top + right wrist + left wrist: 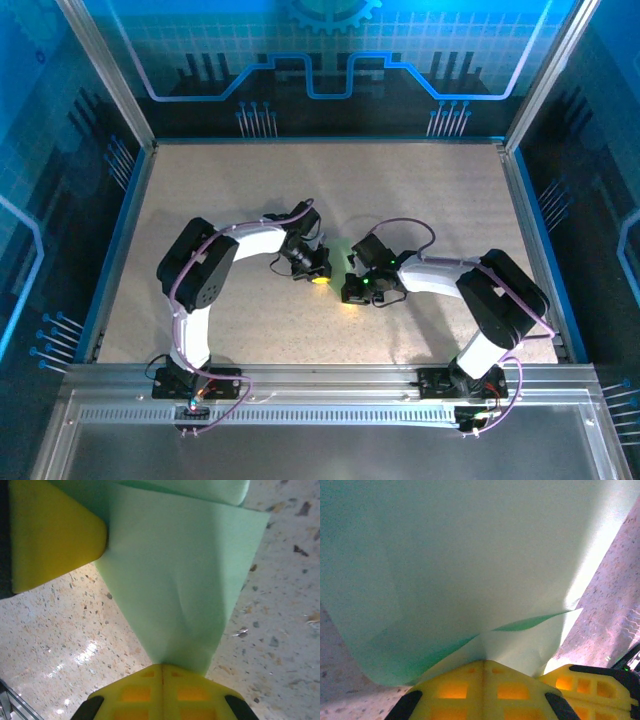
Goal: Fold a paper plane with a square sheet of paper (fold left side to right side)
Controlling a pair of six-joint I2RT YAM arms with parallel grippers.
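Note:
The pale green sheet of paper (470, 555) hangs doubled over in loose layers just above the speckled table. My left gripper (483, 661) is shut on its lower edge, yellow fingertips pressed together with the paper pinched between them. My right gripper (162, 666) is shut on a narrowing end of the same paper (185, 580). In the top view the left gripper (318, 272) and the right gripper (356, 288) meet close together at the table's middle, and the paper is mostly hidden under them. The left gripper's yellow finger (55, 530) touches the paper's lower left edge. The paper plane is not folded yet.
The speckled beige table (440, 200) spreads around both arms. A blue-edged frame with glass walls (130, 180) borders it on the sides and back. A metal rail (320, 385) carrying the arm bases runs along the near edge.

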